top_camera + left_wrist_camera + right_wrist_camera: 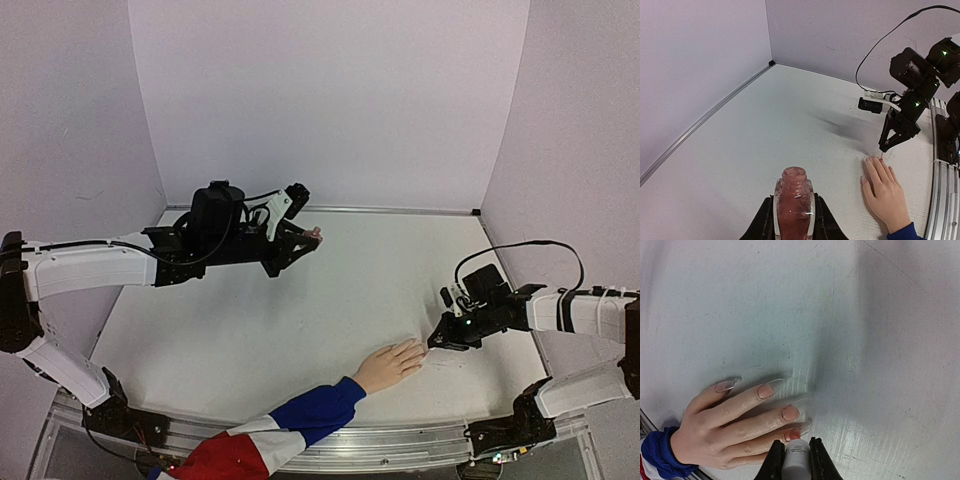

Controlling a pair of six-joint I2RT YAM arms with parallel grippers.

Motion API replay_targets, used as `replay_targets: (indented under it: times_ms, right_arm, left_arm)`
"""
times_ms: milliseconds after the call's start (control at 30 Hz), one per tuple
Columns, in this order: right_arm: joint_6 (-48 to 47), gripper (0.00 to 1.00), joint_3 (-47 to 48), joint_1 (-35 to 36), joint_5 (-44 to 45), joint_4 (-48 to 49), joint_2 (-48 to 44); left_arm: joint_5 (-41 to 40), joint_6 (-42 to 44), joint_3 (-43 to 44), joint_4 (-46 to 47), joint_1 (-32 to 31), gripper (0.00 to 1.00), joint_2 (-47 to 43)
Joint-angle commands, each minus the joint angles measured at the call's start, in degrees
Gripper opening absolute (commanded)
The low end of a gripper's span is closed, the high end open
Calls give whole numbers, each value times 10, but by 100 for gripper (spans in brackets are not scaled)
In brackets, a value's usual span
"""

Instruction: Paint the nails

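The pale hand (388, 366) with a blue, white and red sleeve (300, 420) lies flat near the table's front edge, fingers pointing right. In the right wrist view its nails (790, 413) have long clear tips. The nail nearest the gripper (794, 433) looks redder than the others. My right gripper (792, 445) is shut on a white brush cap (796, 459) and holds it right over that nail; the brush itself is hidden. In the top view the right gripper (433, 343) is at the fingertips. My left gripper (793, 206) is shut on an open pinkish bottle (793, 200), held above the table's back left (310, 237).
White table (300, 320) enclosed by pale walls at the back and on both sides. A metal rail (420, 435) runs along the front edge. A black cable (520, 248) loops over the right arm. The hand also shows in the left wrist view (885, 192).
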Motion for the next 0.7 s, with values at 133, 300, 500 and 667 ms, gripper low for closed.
replay_targets:
  times_ms: [133, 300, 500, 667]
  right_arm:
    - [4, 0, 16, 4, 17, -17, 4]
    - [0, 0, 17, 5, 21, -17, 8]
    - [-4, 0, 18, 5, 25, -17, 10]
    - [-6, 0, 19, 4, 34, -16, 7]
  left_arm:
    - [9, 0, 3, 27, -1, 0, -24]
    - [11, -1, 6, 27, -2, 0, -21]
    - [11, 0, 8, 27, -2, 0, -19]
    - [12, 0, 9, 27, -2, 0, -19]
